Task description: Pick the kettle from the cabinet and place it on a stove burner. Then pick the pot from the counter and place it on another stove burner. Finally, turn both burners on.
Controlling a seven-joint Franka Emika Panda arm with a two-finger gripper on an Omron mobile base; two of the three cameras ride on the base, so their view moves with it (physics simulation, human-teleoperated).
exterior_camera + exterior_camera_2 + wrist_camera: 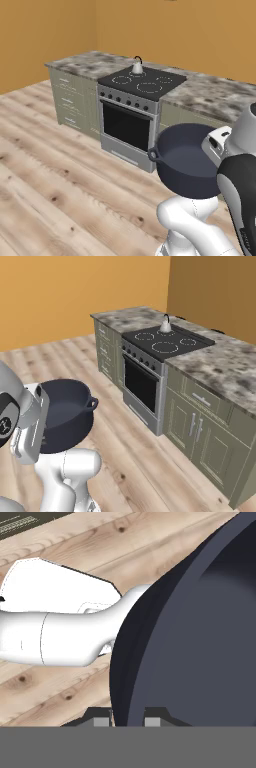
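pot (187, 160) in tool (127, 719) (rim) | kettle (137, 66) on cooktop (150, 82)

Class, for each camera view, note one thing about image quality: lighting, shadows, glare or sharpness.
Left base view: flat, even light, no glare on the cooktop. Right base view: sharp throughout, soft shading inside the pot. Hand view: the pot's wall looms dark and smooth, the wood floor stays crisp.

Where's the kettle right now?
The kettle sits on a back burner of the black cooktop, against the orange wall, in both base views.
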